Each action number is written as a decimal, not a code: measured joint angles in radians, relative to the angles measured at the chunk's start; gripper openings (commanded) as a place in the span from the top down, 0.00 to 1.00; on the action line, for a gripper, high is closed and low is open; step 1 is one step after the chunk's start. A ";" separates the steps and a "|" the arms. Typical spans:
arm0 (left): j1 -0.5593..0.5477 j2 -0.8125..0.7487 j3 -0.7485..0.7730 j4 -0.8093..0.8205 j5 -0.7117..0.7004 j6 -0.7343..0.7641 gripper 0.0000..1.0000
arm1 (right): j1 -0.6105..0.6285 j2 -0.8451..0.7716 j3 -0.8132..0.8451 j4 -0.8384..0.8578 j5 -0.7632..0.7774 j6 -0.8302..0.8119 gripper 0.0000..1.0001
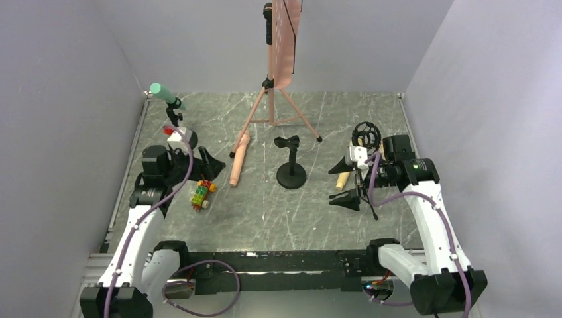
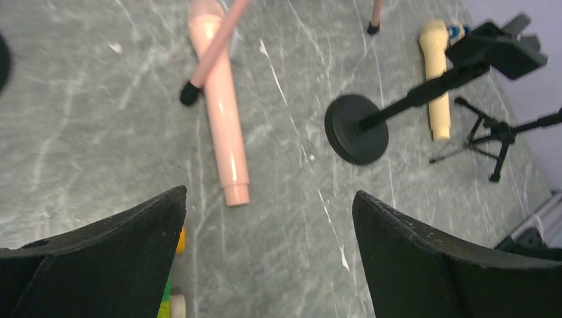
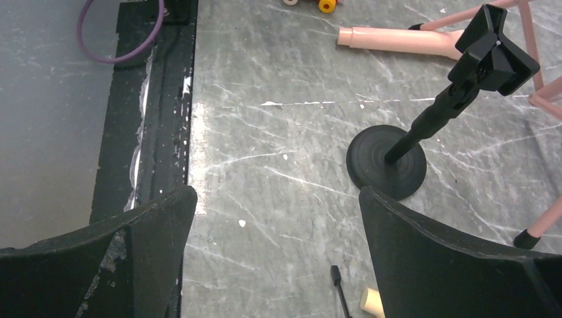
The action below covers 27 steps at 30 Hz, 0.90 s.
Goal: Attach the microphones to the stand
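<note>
A pink microphone (image 1: pixel 238 159) lies on the table left of centre, under a leg of the pink tripod stand (image 1: pixel 270 99); it also shows in the left wrist view (image 2: pixel 222 112). A cream microphone (image 1: pixel 342 181) lies at the right, also in the left wrist view (image 2: pixel 435 73). A black round-base stand (image 1: pixel 291 173) with an empty clip (image 3: pixel 494 56) stands in the middle. A green microphone (image 1: pixel 164 94) sits on a small stand at the back left. My left gripper (image 1: pixel 211 164) is open and empty, left of the pink microphone. My right gripper (image 1: pixel 346 185) is open and empty, over the cream microphone.
A small black tripod with a round shock mount (image 1: pixel 364 136) stands by my right gripper, its legs spread on the table. Coloured toy blocks (image 1: pixel 201 193) lie near my left gripper. A black rail (image 3: pixel 166 99) runs along the table's near edge. Grey walls close in three sides.
</note>
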State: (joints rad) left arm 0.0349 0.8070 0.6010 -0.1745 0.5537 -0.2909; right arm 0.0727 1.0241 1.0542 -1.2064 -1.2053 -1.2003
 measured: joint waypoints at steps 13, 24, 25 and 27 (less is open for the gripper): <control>-0.219 0.030 0.060 -0.209 -0.098 0.131 0.01 | 0.140 0.074 0.103 0.180 0.127 0.239 0.00; -0.224 -0.244 0.008 -0.249 -0.280 0.211 0.01 | 0.348 0.223 0.035 0.695 0.438 0.630 0.00; -0.224 -0.245 0.008 -0.249 -0.293 0.215 0.01 | 0.348 0.227 -0.002 0.754 0.450 0.671 0.00; -0.224 -0.240 0.008 -0.251 -0.311 0.224 0.01 | 0.348 0.242 -0.071 0.871 0.475 0.735 0.00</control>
State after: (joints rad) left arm -0.1894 0.5674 0.6094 -0.4259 0.2432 -0.0666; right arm 0.4206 1.2663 0.9829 -0.3351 -0.7307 -0.4656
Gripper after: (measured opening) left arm 0.994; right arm 0.994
